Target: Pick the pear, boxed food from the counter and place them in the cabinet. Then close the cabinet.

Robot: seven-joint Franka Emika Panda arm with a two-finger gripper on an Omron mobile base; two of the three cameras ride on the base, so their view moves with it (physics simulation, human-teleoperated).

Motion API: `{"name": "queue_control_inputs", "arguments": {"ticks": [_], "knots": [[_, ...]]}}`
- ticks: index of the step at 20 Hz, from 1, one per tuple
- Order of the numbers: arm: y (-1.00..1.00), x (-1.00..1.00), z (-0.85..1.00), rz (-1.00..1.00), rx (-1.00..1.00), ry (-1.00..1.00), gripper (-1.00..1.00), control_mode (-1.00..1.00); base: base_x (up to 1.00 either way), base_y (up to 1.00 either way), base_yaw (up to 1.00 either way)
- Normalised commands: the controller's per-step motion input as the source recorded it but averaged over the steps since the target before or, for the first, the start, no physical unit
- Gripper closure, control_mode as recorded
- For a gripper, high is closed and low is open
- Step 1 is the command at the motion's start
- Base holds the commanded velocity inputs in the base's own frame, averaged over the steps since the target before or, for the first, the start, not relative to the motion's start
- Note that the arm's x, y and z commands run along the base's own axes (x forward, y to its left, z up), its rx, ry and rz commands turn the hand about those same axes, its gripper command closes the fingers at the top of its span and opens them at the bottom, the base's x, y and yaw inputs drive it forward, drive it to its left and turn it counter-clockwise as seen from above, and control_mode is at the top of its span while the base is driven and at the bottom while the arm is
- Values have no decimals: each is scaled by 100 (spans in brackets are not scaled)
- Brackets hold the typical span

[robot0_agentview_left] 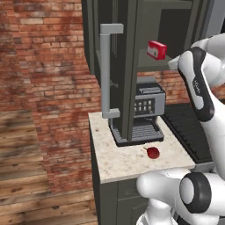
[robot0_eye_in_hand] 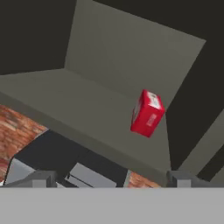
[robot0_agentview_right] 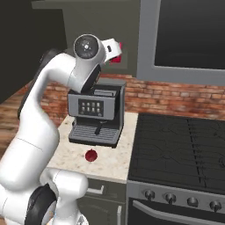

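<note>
Box (robot0_eye_in_hand: pixel 147 113) inside the open cabinet (robot0_eye_in_hand: pixel 113 57), right of centre in the hand view, tilted, apparently on or just above the shelf, free of the gripper (robot0_eye_in_hand: pixel 111 179), whose tips stand spread wide at the bottom edge. One item judged delivered. Pear (robot0_agentview_left: pixel 153 152) on the counter (robot0_agentview_left: pixel 127 165), lower centre of the left base view, in front of the coffee machine (robot0_agentview_left: pixel 140 112); left to do: pear, then door (robot0_agentview_left: pixel 112 66). Stove (robot0_agentview_right: pixel 180 149) at right in the right base view; door handle (robot0_agentview_left: pixel 105 72) upper centre in the left.
</note>
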Motion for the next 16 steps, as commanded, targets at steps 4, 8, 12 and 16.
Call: {"name": "queue_control_inputs", "arguments": {"ticks": [4, 8, 12, 16], "knots": [[-3, -100, -34, 0, 4, 15, -100, -100, 0, 0, 0], [0, -89, -82, -2, 4, 40, -100, -100, 0, 0, 0], [0, -78, -100, -3, 3, 40, -100, -100, 0, 0, 0], [5, -66, -100, -6, 5, 38, -100, -100, 0, 0, 0]]}}
